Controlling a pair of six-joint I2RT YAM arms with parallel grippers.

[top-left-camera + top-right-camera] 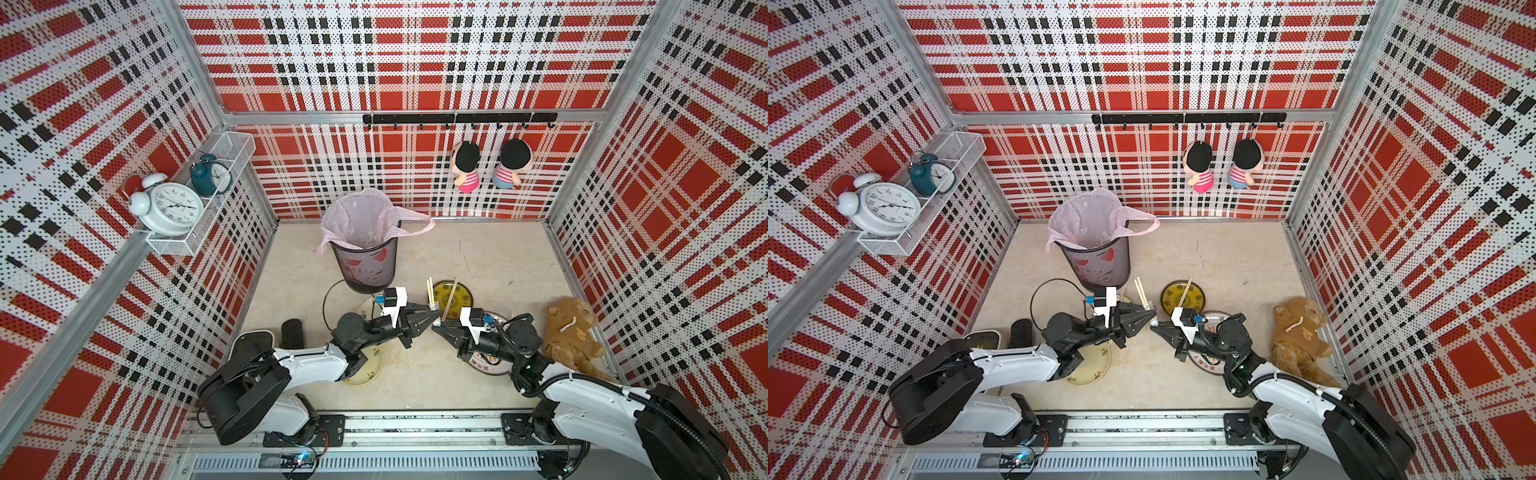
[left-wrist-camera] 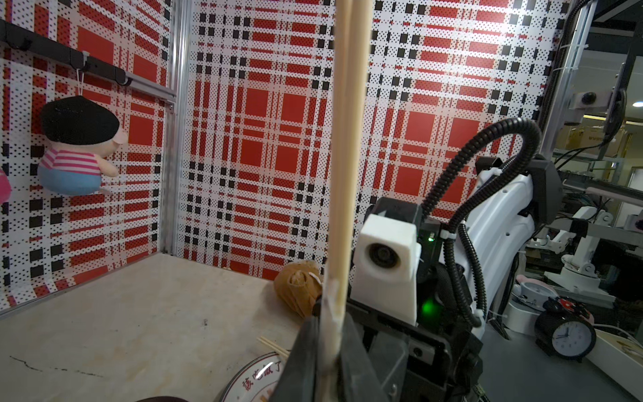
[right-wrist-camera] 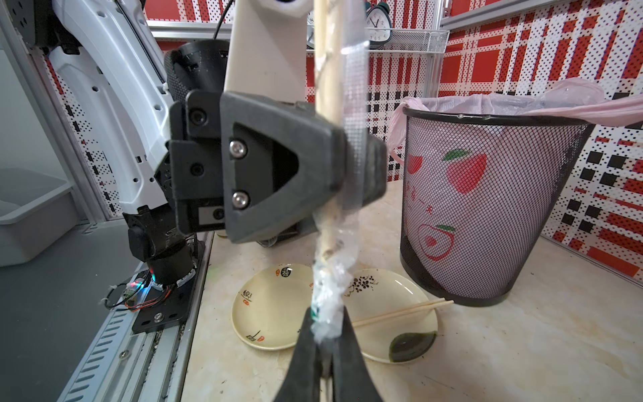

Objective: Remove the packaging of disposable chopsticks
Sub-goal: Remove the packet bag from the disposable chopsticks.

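**Wrapper pull set up over the table**

I hold the chopsticks (image 3: 328, 69) upright with the left fingers (image 1: 430, 319) part open around them. The right fingers (image 1: 441, 330) pinch the crumpled wrapper (image 3: 330, 296) end, so pulling apart should strip it. Bin (image 3: 487, 209) stands near for the scrap.

The bin (image 1: 365, 262) stands toward the back of the table (image 1: 478, 249), left of the middle. Right of it a plate (image 1: 466, 297) carries loose chopsticks (image 1: 450, 299). In front, the left gripper (image 1: 435, 318) and right gripper (image 1: 434, 328) meet tip to tip. The left one is part open around an upright pair (image 1: 429, 294), the right one clamped on the wrapper (image 3: 330, 296) at its foot. A teddy bear (image 1: 575, 332) sits at the right edge. Clocks (image 1: 172, 208) sit on a shelf (image 1: 172, 247) on the left wall; dolls (image 1: 467, 166) hang on the back wall.
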